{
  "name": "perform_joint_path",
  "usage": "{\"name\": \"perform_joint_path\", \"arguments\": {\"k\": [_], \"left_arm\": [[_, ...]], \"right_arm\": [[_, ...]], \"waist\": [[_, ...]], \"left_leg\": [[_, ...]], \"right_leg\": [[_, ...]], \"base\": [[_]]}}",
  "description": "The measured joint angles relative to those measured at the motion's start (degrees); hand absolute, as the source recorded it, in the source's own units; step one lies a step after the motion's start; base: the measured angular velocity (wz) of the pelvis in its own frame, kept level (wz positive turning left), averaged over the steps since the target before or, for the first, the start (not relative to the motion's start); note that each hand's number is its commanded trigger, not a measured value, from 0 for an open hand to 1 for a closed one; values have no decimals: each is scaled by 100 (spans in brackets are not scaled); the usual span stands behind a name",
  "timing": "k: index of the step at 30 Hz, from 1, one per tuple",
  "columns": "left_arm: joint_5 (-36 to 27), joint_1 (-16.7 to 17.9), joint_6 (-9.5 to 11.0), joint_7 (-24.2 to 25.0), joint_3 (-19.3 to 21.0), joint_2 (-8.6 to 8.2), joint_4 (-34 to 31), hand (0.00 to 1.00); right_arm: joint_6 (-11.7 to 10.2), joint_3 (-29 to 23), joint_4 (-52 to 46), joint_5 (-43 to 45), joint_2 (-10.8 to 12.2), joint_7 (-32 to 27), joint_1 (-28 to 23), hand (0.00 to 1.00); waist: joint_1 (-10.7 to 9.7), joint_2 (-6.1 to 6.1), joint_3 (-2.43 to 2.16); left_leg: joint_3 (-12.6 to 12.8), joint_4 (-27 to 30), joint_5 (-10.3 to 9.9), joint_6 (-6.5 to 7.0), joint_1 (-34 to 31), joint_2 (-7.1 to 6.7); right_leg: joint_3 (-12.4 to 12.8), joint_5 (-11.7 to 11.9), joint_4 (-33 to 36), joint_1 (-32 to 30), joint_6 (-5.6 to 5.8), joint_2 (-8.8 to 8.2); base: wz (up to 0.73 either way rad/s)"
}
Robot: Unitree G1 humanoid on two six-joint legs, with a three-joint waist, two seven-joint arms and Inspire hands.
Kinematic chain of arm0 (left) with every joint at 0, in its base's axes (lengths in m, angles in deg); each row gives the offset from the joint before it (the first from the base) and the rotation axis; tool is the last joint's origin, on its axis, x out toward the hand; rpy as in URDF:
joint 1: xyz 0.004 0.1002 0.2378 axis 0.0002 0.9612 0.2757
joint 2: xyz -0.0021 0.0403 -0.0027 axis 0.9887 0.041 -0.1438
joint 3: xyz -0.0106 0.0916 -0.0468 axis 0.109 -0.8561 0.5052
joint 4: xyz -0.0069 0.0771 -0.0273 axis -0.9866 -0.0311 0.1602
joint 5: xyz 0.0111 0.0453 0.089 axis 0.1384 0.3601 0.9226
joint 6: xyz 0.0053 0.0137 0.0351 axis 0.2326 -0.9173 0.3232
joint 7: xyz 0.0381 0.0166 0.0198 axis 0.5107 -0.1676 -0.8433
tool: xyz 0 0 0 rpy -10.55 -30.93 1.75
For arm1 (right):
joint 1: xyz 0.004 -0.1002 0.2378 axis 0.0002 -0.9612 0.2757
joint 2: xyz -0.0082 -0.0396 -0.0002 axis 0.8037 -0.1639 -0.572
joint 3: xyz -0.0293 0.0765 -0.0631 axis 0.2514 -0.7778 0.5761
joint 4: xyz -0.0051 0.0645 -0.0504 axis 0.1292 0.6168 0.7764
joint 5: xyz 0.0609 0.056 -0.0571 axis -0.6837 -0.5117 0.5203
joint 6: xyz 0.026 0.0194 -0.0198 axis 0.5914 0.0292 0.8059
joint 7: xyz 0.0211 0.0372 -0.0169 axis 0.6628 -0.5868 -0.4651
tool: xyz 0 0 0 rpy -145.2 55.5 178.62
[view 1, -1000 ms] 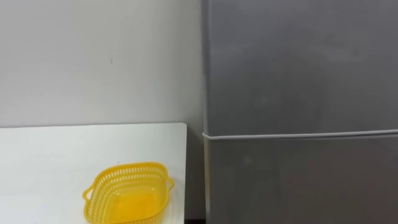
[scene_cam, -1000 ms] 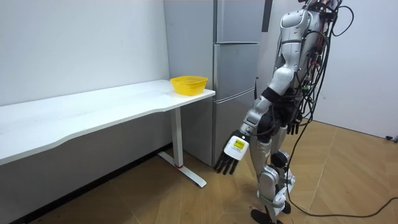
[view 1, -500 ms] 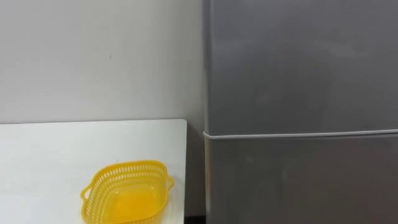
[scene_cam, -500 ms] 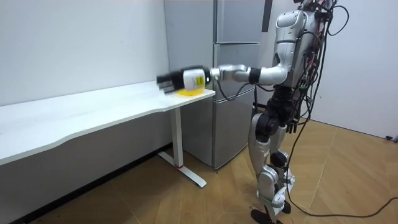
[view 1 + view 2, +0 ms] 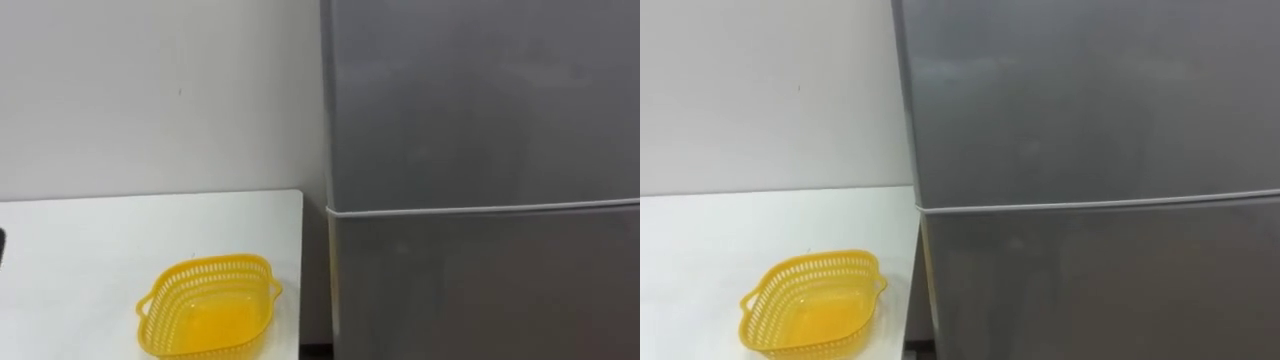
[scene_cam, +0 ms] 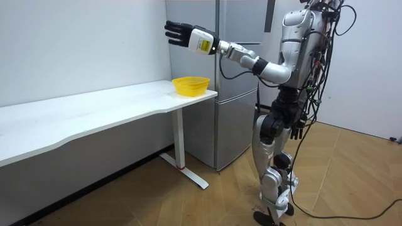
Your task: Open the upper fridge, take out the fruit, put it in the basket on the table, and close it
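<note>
Room view puts our left hand (image 6: 187, 34) at upper left, fingers (image 6: 171, 28) straight and apart, empty, while the upper fridge door (image 5: 480, 100) is shut, whatever we must fetch presumably behind it, so every step remains.

Head cameras close on the fridge (image 5: 480, 150), room camera well back.
Both eye views face the fridge doors from near, with the table's (image 5: 100, 230) fridge-side end and basket (image 5: 208, 308) at lower left. The room view looks from the side at the whole robot, sharing that fridge front, table end and basket.
</note>
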Motion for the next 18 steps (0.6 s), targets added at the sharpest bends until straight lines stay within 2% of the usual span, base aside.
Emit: {"name": "perform_joint_path", "arguments": {"k": [3,4,6,9,12,18], "left_arm": [[134,-124,-146,328,-241,19,0,0],[243,-142,-202,500,-335,39,-2,0],[284,-269,-339,775,-470,44,-35,0],[409,-420,-386,921,-678,51,-86,0],[871,-732,-488,1328,-1118,51,-86,0],[1063,-1067,-663,1925,-1596,51,-115,0]], "right_arm": [[63,73,3,5,1,106,49,0],[85,90,2,6,0,147,70,0],[89,90,6,10,0,218,68,0],[155,90,10,9,-7,281,85,0],[208,189,14,7,-8,283,136,0],[195,331,29,-7,-20,157,249,0]], "waist": [[-49,-12,5],[-111,-56,-16],[-167,-64,-20],[-293,-61,-20],[-398,-44,-6],[-507,11,3]], "left_leg": [[9,2,0,0,-30,-1],[12,3,0,0,-51,-1],[13,4,0,0,-109,1],[23,3,0,0,-188,2],[38,-11,0,0,-196,8],[70,-35,0,0,-131,10]], "right_leg": [[5,0,-8,-26,0,0],[8,0,-9,-48,0,-1],[16,8,-8,-116,1,-1],[32,17,4,-197,3,-4],[30,36,3,-199,5,-5],[164,36,-6,-177,5,11]], "base": [[0],[-4],[-6],[-1],[0],[-9]]}}
